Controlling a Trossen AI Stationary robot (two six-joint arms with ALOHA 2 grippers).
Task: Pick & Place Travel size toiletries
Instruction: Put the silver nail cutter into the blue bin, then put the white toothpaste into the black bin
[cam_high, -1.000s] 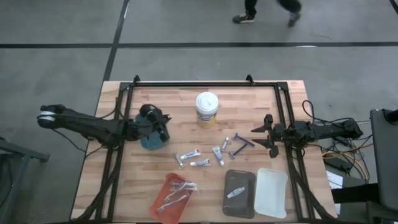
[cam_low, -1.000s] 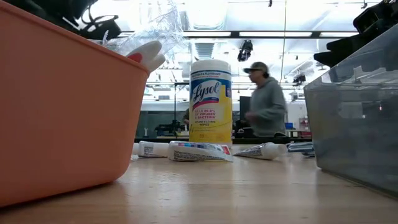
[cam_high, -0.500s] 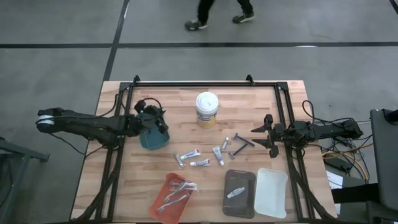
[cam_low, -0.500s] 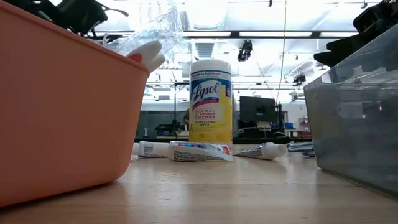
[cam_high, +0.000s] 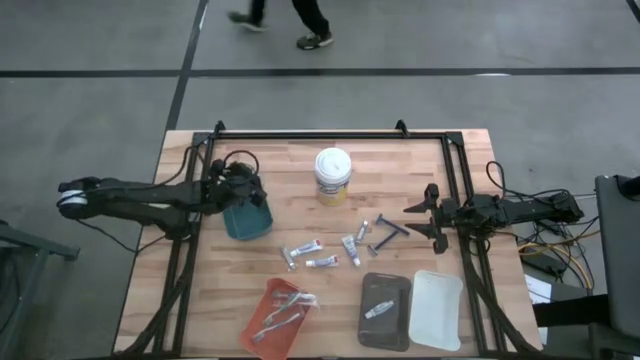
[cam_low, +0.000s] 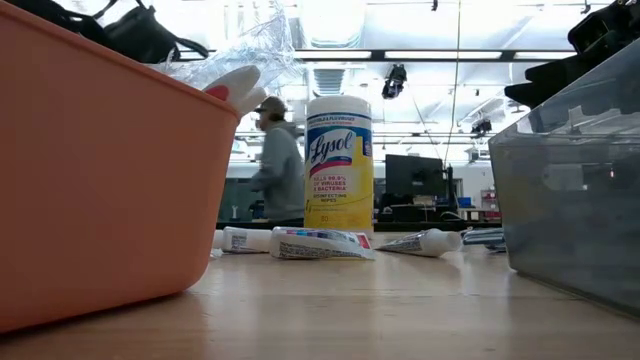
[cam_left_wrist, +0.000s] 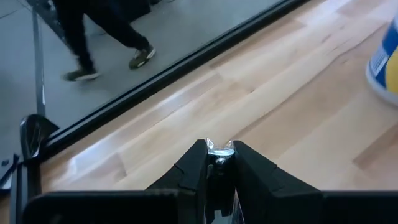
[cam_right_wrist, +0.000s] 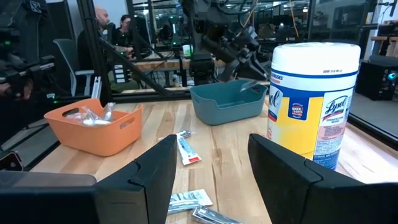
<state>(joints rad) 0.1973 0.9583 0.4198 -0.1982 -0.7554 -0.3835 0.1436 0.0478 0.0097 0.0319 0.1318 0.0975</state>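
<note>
Several tubes (cam_high: 322, 262) and two razors (cam_high: 390, 229) lie loose on the worktop (cam_high: 300, 160) just in front of the tub (cam_high: 332, 175). One small shiny wrapped item (cam_left_wrist: 219, 147) is pinched at the very tips of the left pincer (cam_high: 240, 186), left of the tub and over the teal tray's (cam_high: 250, 222) far edge. Can't tell which toiletry it is.

Risks:
- Only the tips grip the item, and the wrap is slick, so it could slip out early.
- The pincer sits over the rim, not the middle, so a release here may land the item on the worktop behind the tray.
- The wrap may cling to a finger on opening.

Right pincer (cam_high: 432, 215) is partly open and empty, waiting right of the tub, near the razors. A swing from there could knock the razors or the tub.
</note>
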